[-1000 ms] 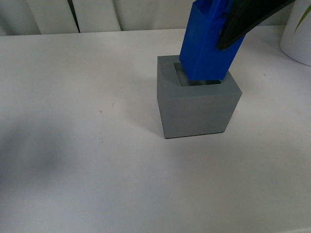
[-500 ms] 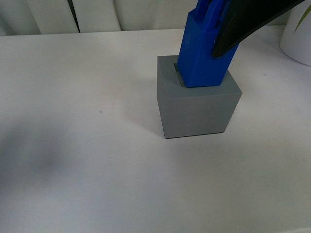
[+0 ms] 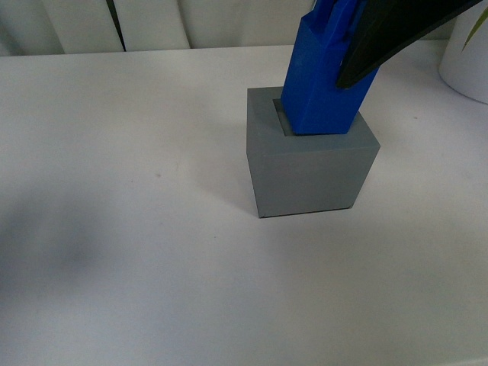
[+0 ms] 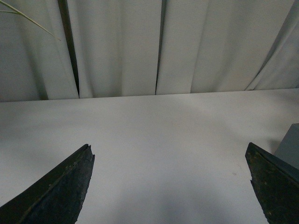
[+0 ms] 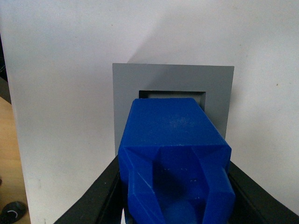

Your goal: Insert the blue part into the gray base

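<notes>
The white counter [image 3: 152, 252] carries the base [image 3: 313, 171], recess facing up. The blue part [image 3: 320, 84] stands with its long axis near upright, leaning slightly right, lower end at the recess mouth. The right claw [image 5: 175, 189] clamps its upper end. The left claw [image 4: 168, 149] hangs wide and empty, apart from the base.

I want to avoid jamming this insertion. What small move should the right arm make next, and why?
Probably tilt the blue part upright before pressing further. Its lower end is at the gray base, but it appears to lean, and a strip of the recess shows open on one side. The right gripper grips its top.
</notes>
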You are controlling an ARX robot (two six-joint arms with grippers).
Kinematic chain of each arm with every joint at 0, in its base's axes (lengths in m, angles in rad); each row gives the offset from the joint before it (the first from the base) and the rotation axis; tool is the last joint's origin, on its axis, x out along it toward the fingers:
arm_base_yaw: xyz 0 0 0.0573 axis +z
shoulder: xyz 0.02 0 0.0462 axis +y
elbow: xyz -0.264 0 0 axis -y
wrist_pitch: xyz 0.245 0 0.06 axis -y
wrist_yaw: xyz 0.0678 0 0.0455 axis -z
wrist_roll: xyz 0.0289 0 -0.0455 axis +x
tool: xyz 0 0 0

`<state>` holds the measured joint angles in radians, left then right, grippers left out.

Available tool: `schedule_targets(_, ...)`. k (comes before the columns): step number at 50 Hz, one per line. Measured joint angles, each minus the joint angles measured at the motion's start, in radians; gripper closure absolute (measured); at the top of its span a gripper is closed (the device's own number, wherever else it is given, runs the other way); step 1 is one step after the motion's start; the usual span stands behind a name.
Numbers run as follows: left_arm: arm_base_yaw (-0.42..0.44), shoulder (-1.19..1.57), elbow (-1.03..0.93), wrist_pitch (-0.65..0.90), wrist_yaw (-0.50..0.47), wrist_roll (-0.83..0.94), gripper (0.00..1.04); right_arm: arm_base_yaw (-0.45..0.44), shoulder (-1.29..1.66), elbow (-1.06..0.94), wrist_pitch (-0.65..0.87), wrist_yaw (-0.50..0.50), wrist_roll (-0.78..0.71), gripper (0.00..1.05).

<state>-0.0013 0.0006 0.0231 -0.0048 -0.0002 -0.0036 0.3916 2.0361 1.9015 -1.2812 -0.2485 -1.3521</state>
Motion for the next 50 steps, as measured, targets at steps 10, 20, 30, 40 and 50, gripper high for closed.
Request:
schedule_targets(10,0.000,0.000,0.000,0.000,0.000,0.000,0.06,-0.005,0.001,0.000,0.000,-0.001,0.006,0.59)
schedule_targets(20,0.000,0.000,0.000,0.000,0.000,0.000,0.06,-0.009,0.003,0.000,0.009,-0.006,0.017,0.59)
schedule_targets(30,0.000,0.000,0.000,0.000,0.000,0.000,0.06,-0.009,0.019,0.016,0.014,-0.020,0.023,0.59)
schedule_targets(40,0.000,0.000,0.000,0.000,0.000,0.000,0.06,-0.006,0.042,0.016,-0.015,0.002,0.018,0.59)
schedule_targets(50,0.000,0.000,0.000,0.000,0.000,0.000,0.06,-0.008,0.042,0.013,-0.023,0.020,0.005,0.59)
